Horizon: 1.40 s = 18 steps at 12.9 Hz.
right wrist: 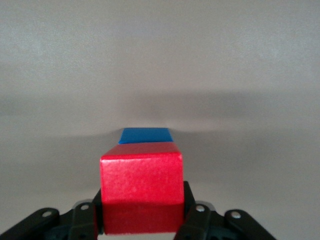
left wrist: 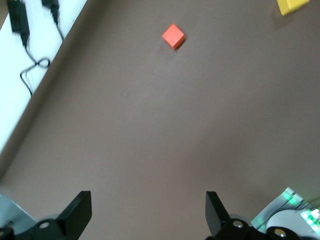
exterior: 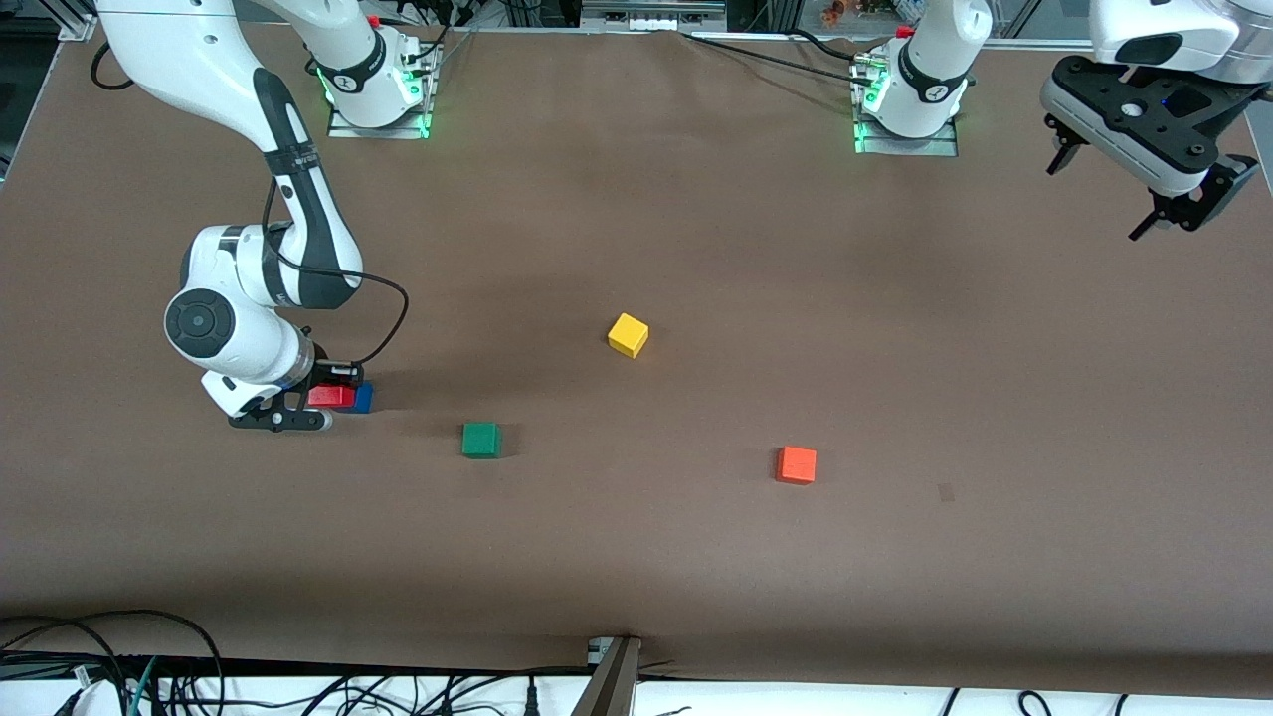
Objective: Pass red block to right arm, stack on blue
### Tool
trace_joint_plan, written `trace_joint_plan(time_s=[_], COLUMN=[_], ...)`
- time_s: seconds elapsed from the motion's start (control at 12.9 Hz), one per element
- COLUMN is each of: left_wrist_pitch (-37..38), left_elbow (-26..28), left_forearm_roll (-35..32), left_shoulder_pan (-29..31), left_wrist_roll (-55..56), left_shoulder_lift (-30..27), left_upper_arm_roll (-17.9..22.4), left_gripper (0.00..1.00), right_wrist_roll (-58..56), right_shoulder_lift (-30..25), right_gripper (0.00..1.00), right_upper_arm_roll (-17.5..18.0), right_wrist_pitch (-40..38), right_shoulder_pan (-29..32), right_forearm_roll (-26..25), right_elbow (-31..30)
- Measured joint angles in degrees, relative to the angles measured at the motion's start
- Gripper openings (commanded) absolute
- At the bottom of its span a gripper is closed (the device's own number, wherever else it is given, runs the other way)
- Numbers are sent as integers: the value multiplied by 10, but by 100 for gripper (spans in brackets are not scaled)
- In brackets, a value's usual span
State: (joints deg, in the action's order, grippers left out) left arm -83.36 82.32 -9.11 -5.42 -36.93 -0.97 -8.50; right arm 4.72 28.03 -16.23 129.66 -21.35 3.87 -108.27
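Right gripper (exterior: 320, 396): low at the table, jaws clasping the red block (exterior: 331, 396), one finger (right wrist: 85, 220) on each side. Blue cube (exterior: 360, 398): just ahead of the fingertips, apparently touching the red block; contact unclear. Left gripper (exterior: 1144, 194): waiting aloft, jaws spread, nothing between.

1. Your right gripper (exterior: 320, 398) and the red block (exterior: 331, 396) crowd the blue block (exterior: 360, 398) near the right arm's end of the worktop (exterior: 636, 557).
2. The green block (exterior: 481, 439), yellow block (exterior: 628, 334) and orange block (exterior: 796, 464) stand well apart; you can pass between them.
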Motion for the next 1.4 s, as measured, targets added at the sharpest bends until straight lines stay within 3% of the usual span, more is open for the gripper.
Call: trace_joint_plan(time_s=[0.16, 0.39, 0.54, 1.09, 1.4], left_wrist_pitch=[-12, -68, -113, -85, -65], left_elbow=[16, 53, 81, 89, 89], left_forearm_roll=[25, 120, 141, 93, 92], left_shoulder_pan=[-2, -3, -2, -43, -42], left_wrist_roll=[70, 148, 152, 176, 176], left_shoulder_lift=[-10, -12, -12, -13, -13], left_upper_arm_roll=[21, 114, 153, 146, 148], left_gripper=[100, 100, 100, 100, 100], right_wrist_roll=[0, 0, 0, -2, -4], right_shoulder_lift=[0, -4, -20, -131, -183], right_gripper=[100, 100, 100, 100, 100], right_upper_arm_roll=[0, 0, 0, 0, -27], right_wrist_pitch=[0, -10, -44, -170, -319], right_shoulder_pan=[2, 2, 2, 2, 2], right_forearm_roll=[0, 0, 0, 0, 0], right_elbow=[0, 0, 4, 32, 132])
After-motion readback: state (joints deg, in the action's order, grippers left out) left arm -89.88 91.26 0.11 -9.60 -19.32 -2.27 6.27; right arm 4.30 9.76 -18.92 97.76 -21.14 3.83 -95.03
